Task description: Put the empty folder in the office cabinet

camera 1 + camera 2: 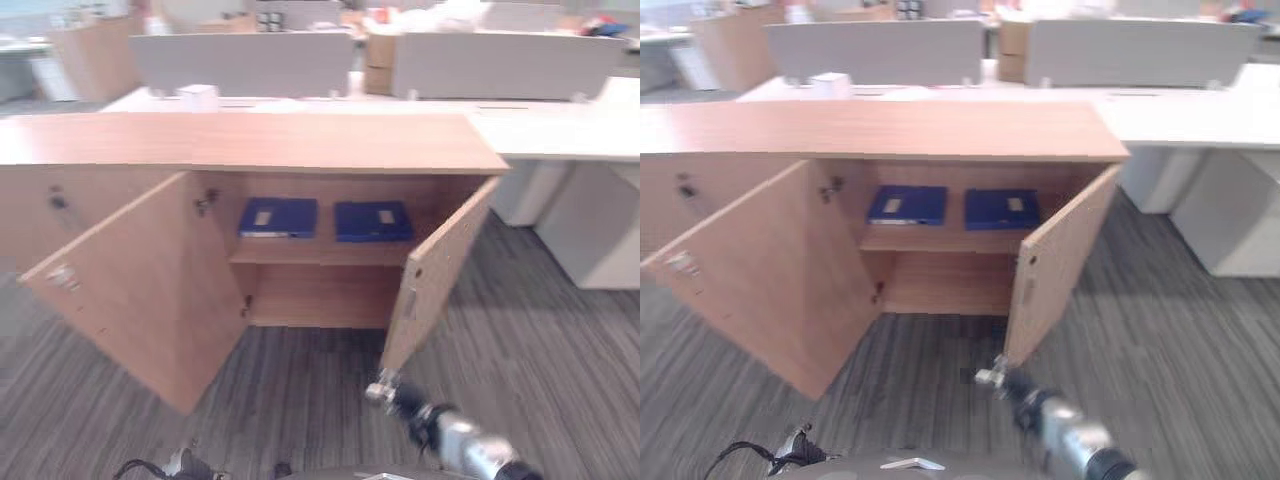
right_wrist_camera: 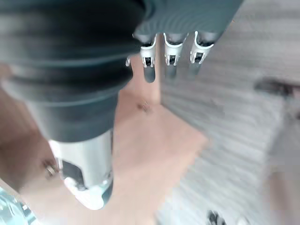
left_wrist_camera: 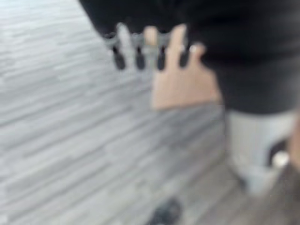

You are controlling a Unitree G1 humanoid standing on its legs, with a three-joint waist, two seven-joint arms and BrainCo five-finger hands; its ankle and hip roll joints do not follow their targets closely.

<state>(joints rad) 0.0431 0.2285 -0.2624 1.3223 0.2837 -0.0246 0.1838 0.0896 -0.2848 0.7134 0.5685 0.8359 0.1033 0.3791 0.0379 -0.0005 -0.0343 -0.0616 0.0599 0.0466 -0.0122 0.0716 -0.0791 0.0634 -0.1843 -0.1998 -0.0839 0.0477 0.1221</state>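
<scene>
Cabinet (image 1: pixel 330 145) open, both doors (image 1: pixel 150 280) swung out. Two blue folders (image 1: pixel 278 217) flat on its shelf (image 1: pixel 320 254), well beyond both hands. Left hand (image 3: pixel 150 47) and right hand (image 2: pixel 171 44): fingers straight, empty, over carpet (image 1: pixel 520 340).

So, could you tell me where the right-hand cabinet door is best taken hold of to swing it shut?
Take the right door by its free outer edge, coming from the right, outer side. It stands partly open, hinged at the cabinet wall, so that edge probably gives the most leverage.
</scene>
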